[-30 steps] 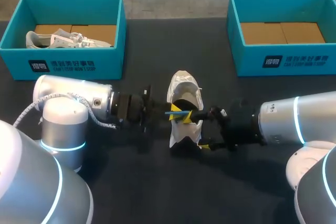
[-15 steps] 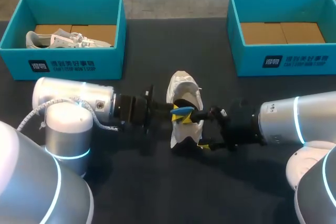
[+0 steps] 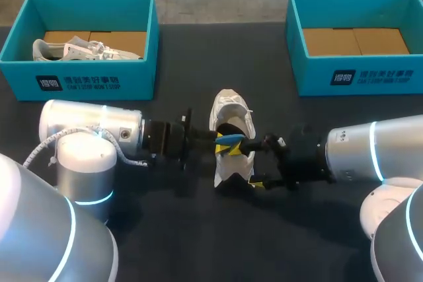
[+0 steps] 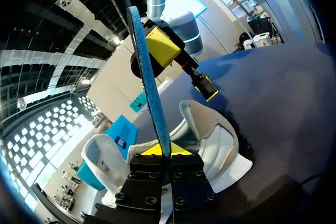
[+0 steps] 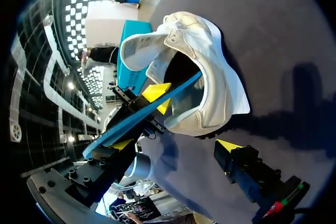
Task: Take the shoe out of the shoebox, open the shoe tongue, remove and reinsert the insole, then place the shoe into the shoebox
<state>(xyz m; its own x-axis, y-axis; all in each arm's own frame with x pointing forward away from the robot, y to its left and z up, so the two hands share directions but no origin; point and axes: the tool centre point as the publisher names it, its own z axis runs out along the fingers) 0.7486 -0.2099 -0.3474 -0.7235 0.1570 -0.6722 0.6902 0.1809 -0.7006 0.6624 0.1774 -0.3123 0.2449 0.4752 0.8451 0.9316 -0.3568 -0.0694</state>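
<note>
Counter (image 3: pixel 198 242), dark, middle ground: white shoe (image 3: pixel 231 107) (image 4: pixel 215 140) (image 5: pixel 210 56) stands on its sole btwn the two tools, toe pointing to far edge, tongue folded fwd toward toe.

L tool (image 3: pixel 225 143) (image 4: pixel 160 149) at shoe's left side, fingers pinched tight on blue insole (image 3: pixel 228 140) (image 4: pixel 149 77) (image 5: pixel 147 106), held edge-on. Insole's far end sits at shoe mouth; in or just over it, can't tell.

R tool (image 3: pixel 252 163) (image 4: pixel 186 69) (image 5: pixel 176 145) at shoe's right side, fingers spread wide, one by the mouth, other near heel end. Grips nothing; contact w/ shoe unclear.

Far left: teal shoebox (image 3: pixel 86 80), second white shoe (image 3: pixel 86 49) lying inside. Far right: another teal shoebox (image 3: pixel 357 77), cardboard floor showing.
</note>
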